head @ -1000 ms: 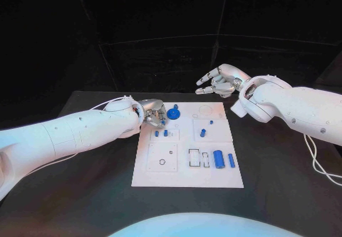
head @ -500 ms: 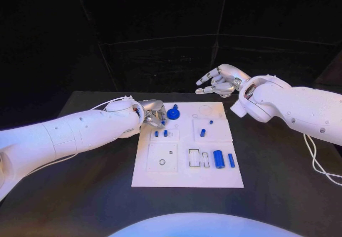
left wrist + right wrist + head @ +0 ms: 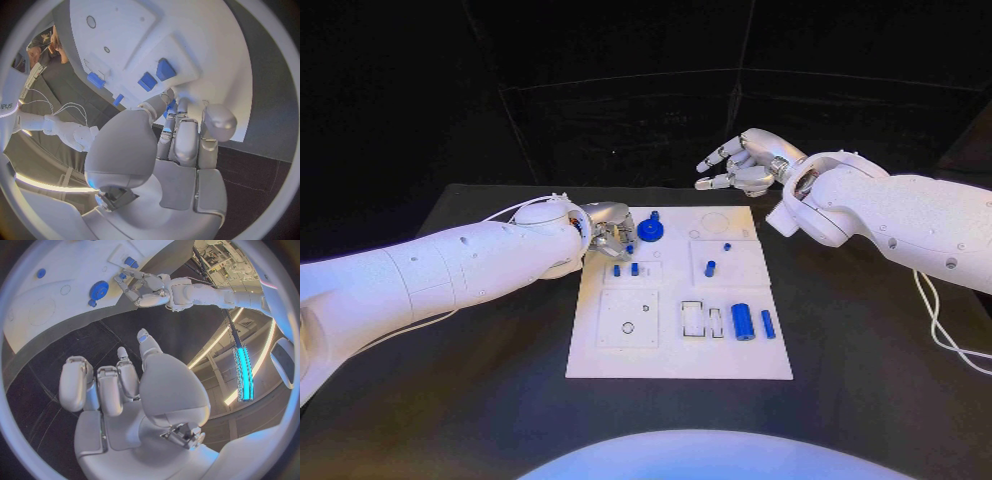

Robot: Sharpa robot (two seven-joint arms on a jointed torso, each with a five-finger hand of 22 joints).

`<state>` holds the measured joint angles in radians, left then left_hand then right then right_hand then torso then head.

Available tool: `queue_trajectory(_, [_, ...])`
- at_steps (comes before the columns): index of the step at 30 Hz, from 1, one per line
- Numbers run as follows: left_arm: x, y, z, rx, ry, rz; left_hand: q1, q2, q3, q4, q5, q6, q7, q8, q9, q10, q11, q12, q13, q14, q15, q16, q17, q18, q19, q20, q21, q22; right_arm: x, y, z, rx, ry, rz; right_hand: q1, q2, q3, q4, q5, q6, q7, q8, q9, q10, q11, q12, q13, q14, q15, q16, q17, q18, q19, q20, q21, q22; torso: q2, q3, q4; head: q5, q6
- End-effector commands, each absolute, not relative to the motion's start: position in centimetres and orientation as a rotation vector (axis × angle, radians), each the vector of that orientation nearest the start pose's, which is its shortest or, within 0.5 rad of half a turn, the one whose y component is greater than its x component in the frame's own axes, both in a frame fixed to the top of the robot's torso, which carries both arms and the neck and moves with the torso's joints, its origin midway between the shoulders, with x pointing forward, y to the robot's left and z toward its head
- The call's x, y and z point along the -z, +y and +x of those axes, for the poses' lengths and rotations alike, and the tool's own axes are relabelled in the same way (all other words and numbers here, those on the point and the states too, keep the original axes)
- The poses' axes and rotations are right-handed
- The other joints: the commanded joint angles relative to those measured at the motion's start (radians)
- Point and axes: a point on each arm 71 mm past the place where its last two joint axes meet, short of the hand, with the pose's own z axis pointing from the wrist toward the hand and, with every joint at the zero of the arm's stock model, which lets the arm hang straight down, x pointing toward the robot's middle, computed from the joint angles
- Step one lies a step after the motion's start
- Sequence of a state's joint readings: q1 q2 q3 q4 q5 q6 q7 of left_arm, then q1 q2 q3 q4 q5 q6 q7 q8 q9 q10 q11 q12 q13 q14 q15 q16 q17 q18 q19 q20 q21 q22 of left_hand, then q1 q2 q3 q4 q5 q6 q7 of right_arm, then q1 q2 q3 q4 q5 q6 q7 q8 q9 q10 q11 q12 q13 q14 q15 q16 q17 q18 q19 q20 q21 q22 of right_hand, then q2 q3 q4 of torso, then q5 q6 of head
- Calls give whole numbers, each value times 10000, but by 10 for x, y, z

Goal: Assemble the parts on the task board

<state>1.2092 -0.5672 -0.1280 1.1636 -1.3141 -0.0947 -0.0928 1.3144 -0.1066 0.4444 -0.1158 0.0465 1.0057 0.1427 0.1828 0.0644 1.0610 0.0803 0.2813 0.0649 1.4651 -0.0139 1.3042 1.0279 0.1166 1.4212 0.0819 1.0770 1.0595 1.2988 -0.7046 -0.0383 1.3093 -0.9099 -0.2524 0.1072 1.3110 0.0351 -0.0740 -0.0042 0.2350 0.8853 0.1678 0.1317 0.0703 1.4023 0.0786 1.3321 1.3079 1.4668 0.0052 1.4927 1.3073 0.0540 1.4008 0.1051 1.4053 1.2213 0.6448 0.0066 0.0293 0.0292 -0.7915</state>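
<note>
Head view is showing the left hand (image 3: 607,232) sitting at the task board's (image 3: 678,365) far left corner, fingers curling over a small blue piece (image 3: 170,107); whether they are actually pinching it I cannot tell. The two short blue pegs (image 3: 626,269) are lying just nearer. The right hand (image 3: 750,163) is hovering beyond the far edge, loosely curled, holding nothing

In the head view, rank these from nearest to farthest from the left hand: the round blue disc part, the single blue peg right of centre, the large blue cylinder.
1. Round blue disc part: beside the left hand, at the task board's far edge.
2. Single blue peg: right of centre, mid-board.
3. Large blue cylinder: toward the board's near right side.
</note>
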Motion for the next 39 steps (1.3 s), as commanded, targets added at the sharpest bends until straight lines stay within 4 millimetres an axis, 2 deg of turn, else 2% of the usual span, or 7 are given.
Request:
queue_trajectory(1, [245, 161, 531, 5933, 19806, 1387, -44, -36, -35, -38, 10, -37, 3, -37, -4, -72, 23, -51, -3, 68, 67, -22, -12, -60, -24, 41, -45, -12, 145, -187, 539, -10149, 16585, 2079, 2, 138, -41, -43, 48, -17, -17, 64, -15, -78, -14, -65, 342, 666, -62, -59, 899, 179, -35, 0, -48, -16, -2, 0, 5, 3, 7])
queue_trajectory(8, [245, 165, 531, 5853, 19759, 1303, -40, -140, -79, -97, 4, -389, 98, -292, -32, -183, 81, -114, 10, 76, 102, 1, -7, -33, -65, 73, -143, -100, 146, -189, 540, -10013, 16631, 2144, -9, 128, -72, -45, 36, -54, -9, 52, -21, -287, -9, -344, 89, 642, -60, -113, 797, 218, -131, 0, -148, -210, -4, -6, -1, 10, 5])
queue_trajectory(20, [228, 196, 542, 5778, 19039, 173, 74, -231, -391, -217, 13, -1147, 256, -716, 24, -1265, 257, -437, 10, 6, 235, -124, -326, 136, -298, 202, -944, -868, 147, -199, 541, -9458, 16661, 2140, 191, 296, -351, -94, 35, 92, -39, 431, 28, -4437, 14, -7339, -6075, 313, -92, -1080, -610, 573, -986, -65, -1445, -2260, -19, 2, 10, -32, 21])
queue_trajectory(26, [204, 217, 546, 7024, 17263, -934, 259, 97, -202, -259, 17, -150, 263, -175, 218, -197, 165, 179, 201, 70, 182, 10, -154, 111, -178, 194, -720, -642, 149, -210, 539, -8294, 16980, 1025, 832, 408, -122, -589, -330, 733, -15, 555, -2, -4126, -6, -8997, -8167, 291, -67, -1363, -920, 623, -981, -51, -1728, -2587, -18, -19, 37, -70, 101])
queue_trajectory(32, [185, 239, 543, 9566, 15466, -4031, 320, 377, 134, -277, 17, 434, 118, 97, 294, 447, -23, 420, 246, -3, 45, -100, -383, 188, -307, 89, -1058, -952, 153, -209, 527, -6673, 16749, -1149, 1066, 516, 94, -863, -420, 1194, -268, 562, -16, -3784, -124, -9542, -9056, 297, -191, -1478, -1033, 622, -902, -128, -1770, -2598, 5, -12, -13, -152, 185])
queue_trajectory(36, [178, 242, 537, 12286, 14505, -6227, -120, 417, 241, -45, -17, 182, 256, -101, 173, 106, 124, 129, 80, -1041, 194, -1592, -2832, 584, -1499, 153, -3533, -3191, 163, -210, 521, -5294, 16775, -2229, 1036, 450, 236, -1024, -467, 1322, -327, 410, -40, -3549, -137, -9911, -9658, 279, -205, -1683, -1339, 589, -780, -145, -1708, -2475, 5, -22, -12, -274, 220])
queue_trajectory(39, [174, 241, 530, 13862, 13989, -6925, -532, 363, 78, 234, 4, -25, 358, -240, 90, -172, 274, -104, -8, -2309, 338, -3152, -4929, 608, -2227, 291, -4276, -3642, 171, -212, 519, -4416, 16911, -2701, 822, 318, 174, -970, -555, 1357, -356, 335, -45, -3506, -137, -10051, -9893, 279, -196, -1774, -1491, 573, -734, -132, -1685, -2433, 2, -17, -5, -368, 254])
